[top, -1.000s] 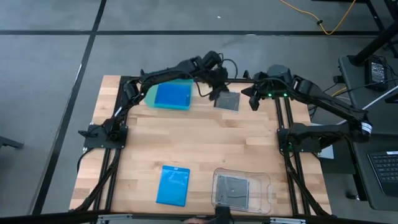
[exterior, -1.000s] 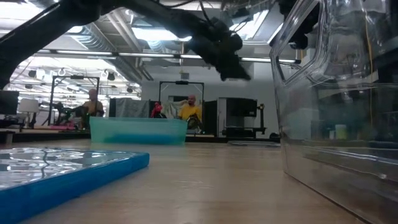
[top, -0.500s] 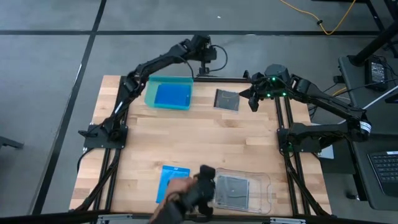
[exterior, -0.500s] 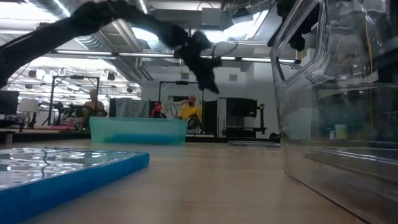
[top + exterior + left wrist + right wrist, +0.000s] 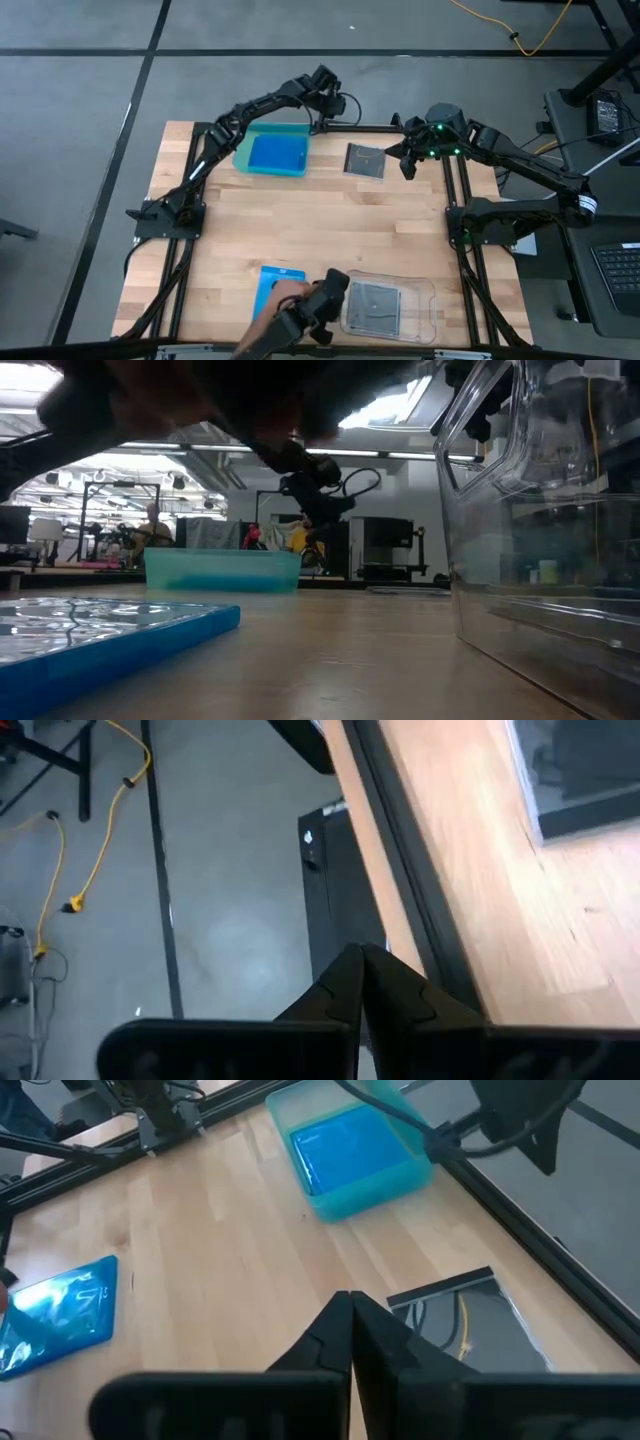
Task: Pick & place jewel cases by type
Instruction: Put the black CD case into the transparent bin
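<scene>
My left gripper is shut and hovers beyond the table's far edge, past the teal tray; its tips meet in the left wrist view. My right gripper is shut too, just right of a dark square jewel case that lies flat on the table. One blue jewel case lies in the teal tray. Another blue case lies flat at the near edge. A dark case lies inside the clear tray.
A person's hand and dark sleeve reach in from the near edge onto the near blue case, between it and the clear tray. In the low view the arm is a dark blur at the top. Bare wood lies in the table's middle.
My left gripper has drawn away from the dark square case, sinking and moving past the table's far edge; the case stays flat on the table. A person's hand has come in from the near edge onto the near blue case.
</scene>
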